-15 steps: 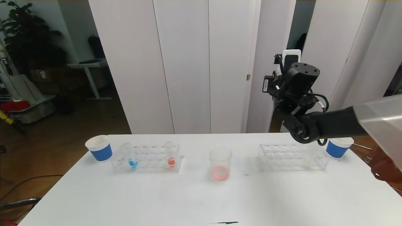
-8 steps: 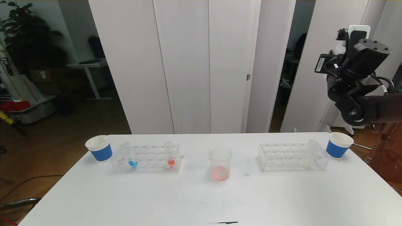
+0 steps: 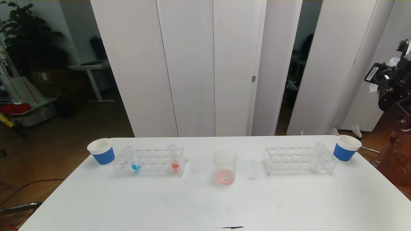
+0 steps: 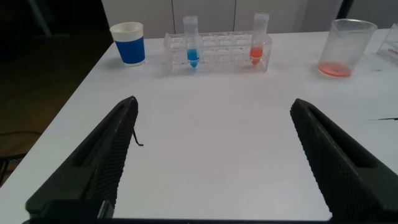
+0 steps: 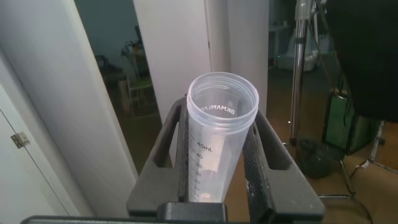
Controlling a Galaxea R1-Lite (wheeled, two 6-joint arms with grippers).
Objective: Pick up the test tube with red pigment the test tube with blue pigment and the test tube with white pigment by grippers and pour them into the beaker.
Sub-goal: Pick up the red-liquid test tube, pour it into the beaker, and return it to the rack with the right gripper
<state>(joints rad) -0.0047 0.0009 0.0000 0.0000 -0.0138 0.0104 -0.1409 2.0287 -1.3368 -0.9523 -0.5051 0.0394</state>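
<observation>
White surface (image 3: 205,205) nearest you carries the left pincer (image 4: 214,155), spread wide, low and empty, facing its rack (image 3: 149,162) as if staged for the next pick. In that rack stand the test tube with blue pigment (image 3: 134,159) and a red tube (image 3: 174,158), upright so nothing spills; the beaker (image 3: 225,167), mid-surface, already holds pink. Farther right, the test tube with white pigment (image 3: 316,157) probably sits in the other rack (image 3: 298,160), while the right pincer (image 5: 217,162), raised off the surface, pinches an empty-looking clear tube (image 5: 217,124).
</observation>
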